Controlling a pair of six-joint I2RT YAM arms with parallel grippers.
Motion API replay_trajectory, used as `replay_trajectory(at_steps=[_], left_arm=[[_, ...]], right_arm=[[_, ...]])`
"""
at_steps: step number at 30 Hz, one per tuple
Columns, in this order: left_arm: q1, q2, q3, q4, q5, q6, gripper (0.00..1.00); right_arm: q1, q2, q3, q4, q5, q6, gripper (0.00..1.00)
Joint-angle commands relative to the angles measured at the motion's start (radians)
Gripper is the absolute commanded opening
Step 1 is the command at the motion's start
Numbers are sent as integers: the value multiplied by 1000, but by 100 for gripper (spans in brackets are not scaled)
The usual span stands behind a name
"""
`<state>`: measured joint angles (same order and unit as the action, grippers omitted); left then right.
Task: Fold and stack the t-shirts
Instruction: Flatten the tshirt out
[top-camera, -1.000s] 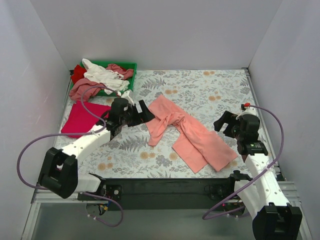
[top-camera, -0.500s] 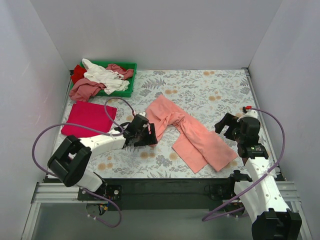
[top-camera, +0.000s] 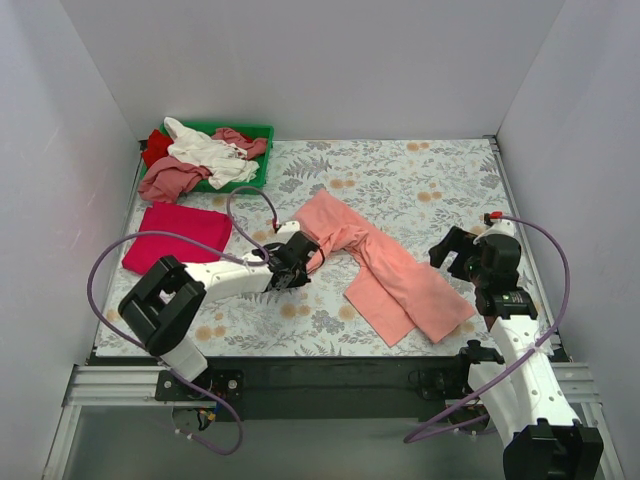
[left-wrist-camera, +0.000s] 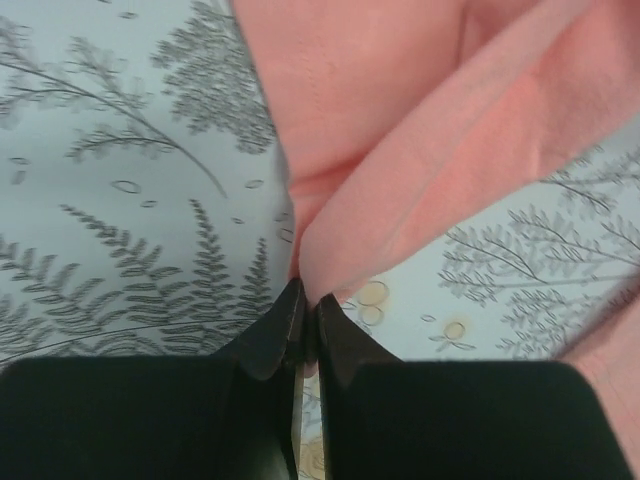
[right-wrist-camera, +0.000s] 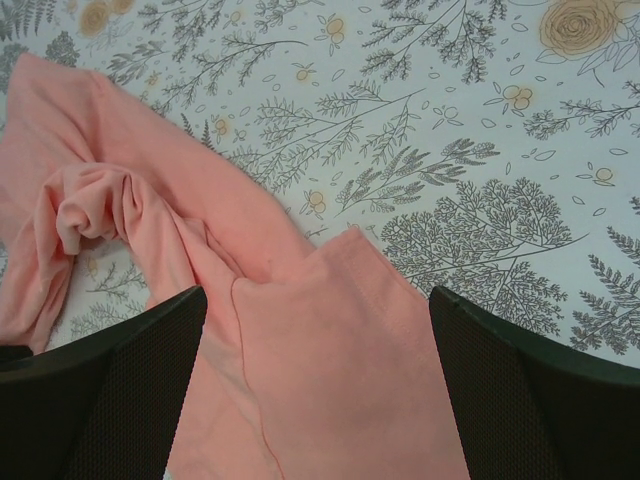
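Note:
A large salmon-pink t-shirt lies crumpled across the middle of the table. My left gripper is at its near-left end, low on the table. In the left wrist view the left gripper is shut on a fold of the salmon-pink t-shirt. My right gripper hovers over the shirt's right edge. Seen from the right wrist, the right gripper is open above the salmon-pink t-shirt with nothing between its fingers. A folded magenta-red t-shirt lies flat at the left.
A green tray at the back left holds a heap of white, dusty-rose and red t-shirts that spill over its front. White walls close in the floral tablecloth on three sides.
My left arm came down from just above the salmon-pink t-shirt's left end and shut its jaws on the cloth. The right arm barely shifted.

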<state>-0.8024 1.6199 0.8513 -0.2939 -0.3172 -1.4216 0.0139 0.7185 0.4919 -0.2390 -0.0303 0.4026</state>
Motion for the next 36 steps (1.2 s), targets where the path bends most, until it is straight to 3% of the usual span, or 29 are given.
replay_trajectory(at_steps=[1, 2, 5, 7, 11, 15, 21, 24, 29, 32, 33, 36], left_arm=[[32, -46, 32, -117, -255, -43, 0], [54, -67, 34, -134, -294, -48, 0], [202, -153, 14, -162, -243, -80, 0], [285, -222, -14, -123, -252, -70, 0], [368, -351, -58, -132, -309, -76, 0], [437, -396, -92, -152, -336, -106, 0], [465, -417, -110, -131, -330, -116, 0], [465, -426, -120, -119, -318, -109, 0], [465, -437, -129, -87, -270, -82, 0], [465, -439, -133, -67, -244, -68, 0], [465, -437, -135, -65, -237, -62, 0], [465, -436, -136, -63, -237, -60, 0]], right_arm=[[-2, -1, -12, -3, -54, -40, 98], [-3, 13, -7, -11, -116, -51, 98], [29, 76, 10, -43, -197, -71, 98], [134, 116, 29, -71, -128, -67, 98], [383, 156, 82, -152, 168, -10, 98], [469, 150, 80, -224, 196, 56, 98], [468, 46, 66, -322, 361, 132, 98], [433, 67, 74, -367, 447, 165, 98], [243, 163, 53, -347, 312, 139, 96], [144, 211, 27, -295, 227, 108, 85], [129, 222, 10, -258, 204, 99, 78], [127, 249, -1, -224, 149, 90, 71]])
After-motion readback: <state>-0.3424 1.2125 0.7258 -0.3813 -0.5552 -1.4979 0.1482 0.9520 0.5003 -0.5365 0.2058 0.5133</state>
